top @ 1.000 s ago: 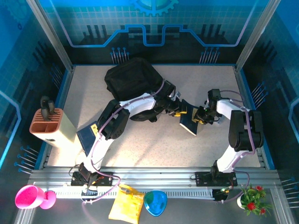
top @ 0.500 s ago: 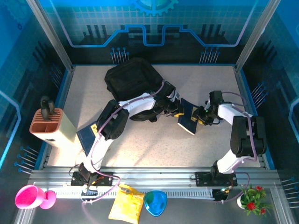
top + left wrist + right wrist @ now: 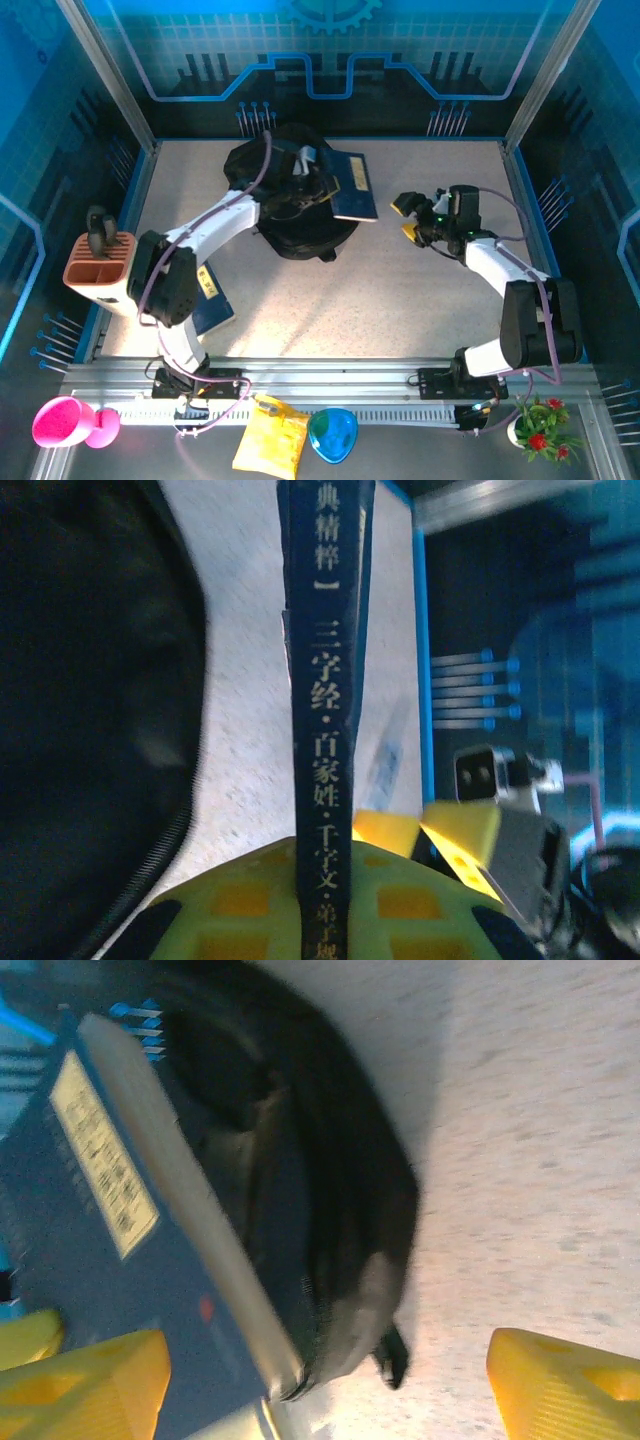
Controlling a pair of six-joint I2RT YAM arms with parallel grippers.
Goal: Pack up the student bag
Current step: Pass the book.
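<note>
The black student bag [image 3: 285, 205] lies at the back middle of the table. My left gripper [image 3: 318, 180] hovers over its right half, shut on a dark blue book [image 3: 352, 188] that juts out past the bag's right side. In the left wrist view the book's spine [image 3: 325, 710] with gold characters runs straight up from between the yellow-green pads [image 3: 240, 900], and the bag [image 3: 90, 710] is to the left. My right gripper [image 3: 410, 217] stands open to the right of the book, holding nothing. The right wrist view has its yellow fingers [image 3: 570, 1390] wide apart, facing the book [image 3: 100, 1230] and the bag [image 3: 330, 1190].
A second blue book [image 3: 207, 300] lies on the table at the left, near the left arm's base link. A tan holder [image 3: 100, 268] with black handles stands at the left edge. Bare speckled table [image 3: 400, 300] stretches across the front and right.
The left arm has swung the book from the table's middle up and left over the bag. The right gripper has let go of the book, opened and drawn back slightly.
</note>
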